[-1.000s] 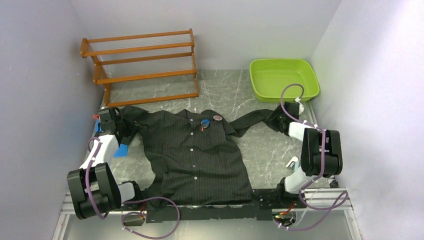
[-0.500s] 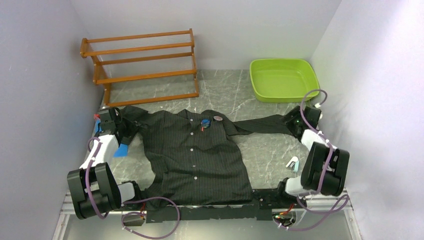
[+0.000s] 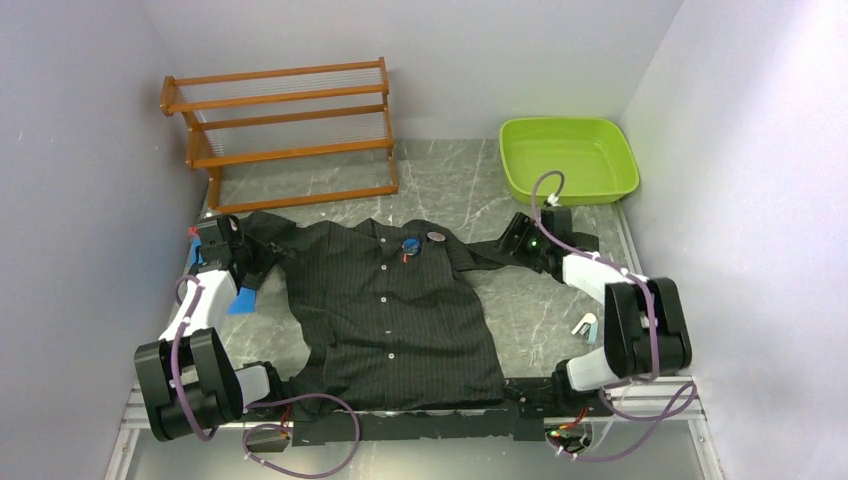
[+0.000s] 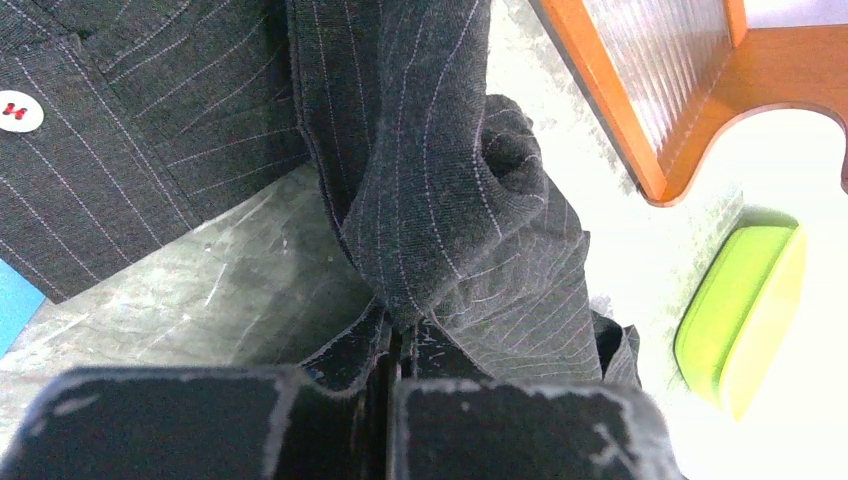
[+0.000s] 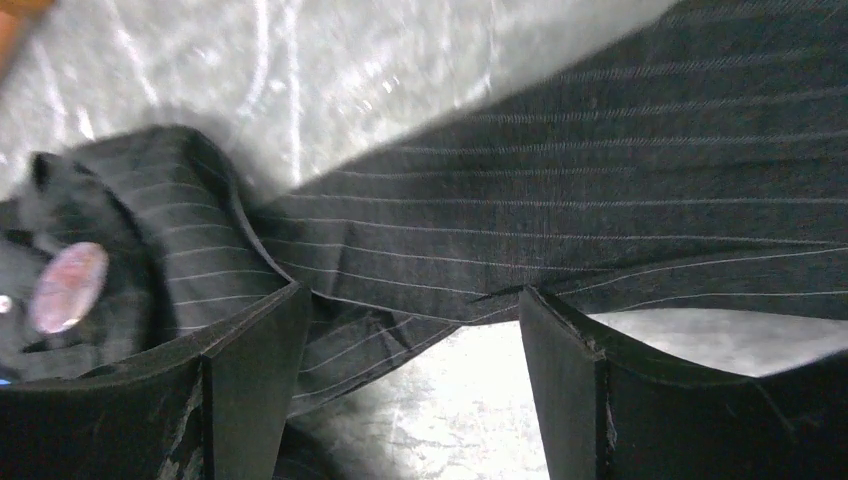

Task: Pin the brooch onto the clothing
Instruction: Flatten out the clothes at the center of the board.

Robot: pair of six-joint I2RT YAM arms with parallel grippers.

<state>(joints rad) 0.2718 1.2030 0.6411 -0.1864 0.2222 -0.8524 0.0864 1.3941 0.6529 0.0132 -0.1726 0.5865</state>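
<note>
The clothing [image 3: 400, 320], a black pinstriped shirt, is pinched at its left sleeve by the left gripper [image 4: 392, 345]. Its jaws are pressed together on a bunched fold of cloth that rises from the grey marbled table [image 3: 540, 310]. Just beside that fold lies the sleeve's cuff with a white button [image 4: 18, 112].

The right gripper [image 5: 405, 330] stands spread wide over the right sleeve, and its fingers [image 5: 255, 340] straddle the sleeve's near folds. Whether they touch the cloth cannot be told.

The shirt lies flat, front up and buttoned, in the middle of the table. Its collar is at the far end, its hem is at the near edge between the arm bases, and its sleeves stretch out left and right.

Near the collar sit a small blue round piece [image 3: 410, 244] and, just right of it, a pinkish disc [image 3: 436, 237]. Which of them is the brooch cannot be told.

A blue scrap [image 3: 243, 299] lies by the left arm, and a small white object [image 3: 585, 324] lies by the right arm. A wooden rack [image 3: 285, 130] stands at the far left and a green tub [image 3: 568, 158] at the far right.
</note>
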